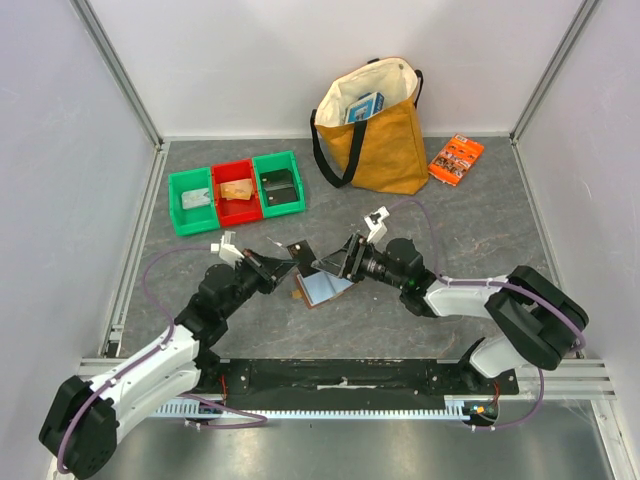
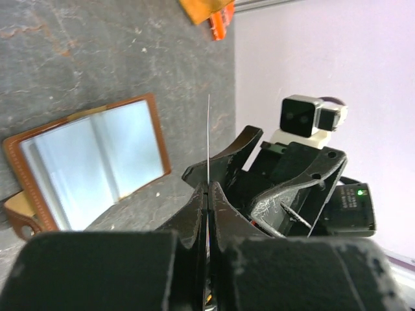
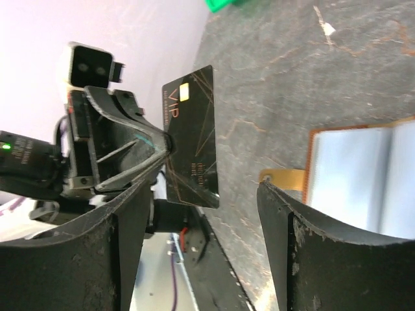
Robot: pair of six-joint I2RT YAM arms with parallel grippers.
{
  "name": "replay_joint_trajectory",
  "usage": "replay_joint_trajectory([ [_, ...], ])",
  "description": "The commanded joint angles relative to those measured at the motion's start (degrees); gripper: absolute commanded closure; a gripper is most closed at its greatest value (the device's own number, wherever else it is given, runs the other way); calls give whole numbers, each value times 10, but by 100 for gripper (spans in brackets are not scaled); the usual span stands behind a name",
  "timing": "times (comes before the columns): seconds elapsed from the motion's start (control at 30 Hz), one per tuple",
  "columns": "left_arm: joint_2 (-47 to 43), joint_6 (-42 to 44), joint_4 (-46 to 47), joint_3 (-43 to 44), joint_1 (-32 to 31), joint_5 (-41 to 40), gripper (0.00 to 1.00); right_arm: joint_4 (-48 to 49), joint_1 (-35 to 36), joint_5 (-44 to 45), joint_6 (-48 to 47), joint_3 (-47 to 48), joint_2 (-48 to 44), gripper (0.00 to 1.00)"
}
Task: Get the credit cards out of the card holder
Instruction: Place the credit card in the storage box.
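Note:
The card holder (image 1: 322, 288) lies open on the table, brown outside with pale grey-blue pockets; it also shows in the left wrist view (image 2: 91, 165) and the right wrist view (image 3: 363, 175). My left gripper (image 1: 284, 266) is shut on a black credit card (image 3: 192, 146) with gold lines and "VIP" print, held upright above the table just left of the holder. The left wrist view shows that credit card (image 2: 209, 139) edge-on as a thin line rising from the shut left gripper (image 2: 209, 194). My right gripper (image 3: 207, 207) faces the card from the right, open and holding nothing, its fingers apart from the card.
Two green bins and a red bin (image 1: 237, 192) stand in a row at the back left. A yellow tote bag (image 1: 375, 125) stands at the back centre, with an orange printed packet (image 1: 456, 158) beside it on the right. Frame rails edge the table.

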Motion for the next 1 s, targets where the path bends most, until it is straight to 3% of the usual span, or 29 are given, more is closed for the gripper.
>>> replay_joint_trajectory([
  [0.0, -10, -48, 94, -14, 2, -16, 98, 126, -1, -15, 68, -5, 15, 27],
  [0.23, -3, -52, 132, -19, 2, -3, 98, 249, -1, -39, 121, -2, 69, 50],
  [0.37, -7, -48, 135, -21, 1, 1, 98, 272, -6, -39, 131, -10, 73, 76],
  [0.47, -12, -20, 130, -22, 2, 5, 83, 275, -22, -52, 128, -22, 62, 100],
  [0.7, -19, 166, -14, 59, 21, 41, 24, 253, -97, -124, 103, -58, -2, 100],
  [0.87, 21, 327, -134, 170, 60, 135, 12, 126, -119, -234, 10, -31, -57, 100],
  [0.97, 71, 404, -182, 238, 82, 236, 11, -33, -120, -270, -110, 8, -100, 100],
])
